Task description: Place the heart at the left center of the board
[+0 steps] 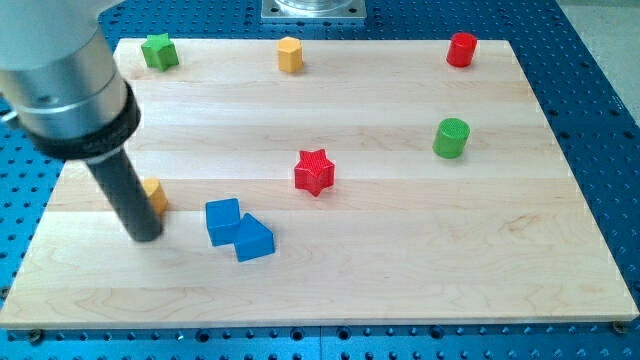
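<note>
Where rod (122,192) stands, yellow heart (155,194) half hidden

Wooden surface (400,260) carrying: green star (158,50), yellow hexagon (290,54), red cylinder (461,49), green cylinder (451,137), red star (314,171), blue cube (222,220), blue triangle (254,240), yellow heart (155,194) near left edge.

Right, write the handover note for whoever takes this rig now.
No gripper: my tip is on the board at the view's lower left, just below the yellow heart, which the rod partly hides.
The heart sits near the left edge, about mid-height or slightly lower.
The blue cube and blue triangular block lie to its right.
Left: confirm placement, nudge up if needed.
</note>
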Controlling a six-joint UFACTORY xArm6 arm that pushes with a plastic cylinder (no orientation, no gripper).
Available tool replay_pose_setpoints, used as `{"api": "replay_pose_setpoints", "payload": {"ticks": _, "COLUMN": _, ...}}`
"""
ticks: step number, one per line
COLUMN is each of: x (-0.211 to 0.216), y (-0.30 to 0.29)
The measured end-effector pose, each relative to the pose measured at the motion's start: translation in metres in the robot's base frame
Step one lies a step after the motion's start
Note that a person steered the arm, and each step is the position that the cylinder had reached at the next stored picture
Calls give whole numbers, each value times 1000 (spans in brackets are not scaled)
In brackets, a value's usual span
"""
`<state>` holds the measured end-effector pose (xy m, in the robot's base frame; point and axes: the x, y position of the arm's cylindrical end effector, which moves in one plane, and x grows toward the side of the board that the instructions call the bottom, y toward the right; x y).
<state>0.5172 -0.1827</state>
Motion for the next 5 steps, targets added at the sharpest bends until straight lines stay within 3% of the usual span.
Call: {"api": "replay_pose_setpoints", "payload": {"ticks": 5, "x": -79, "y": -4}}
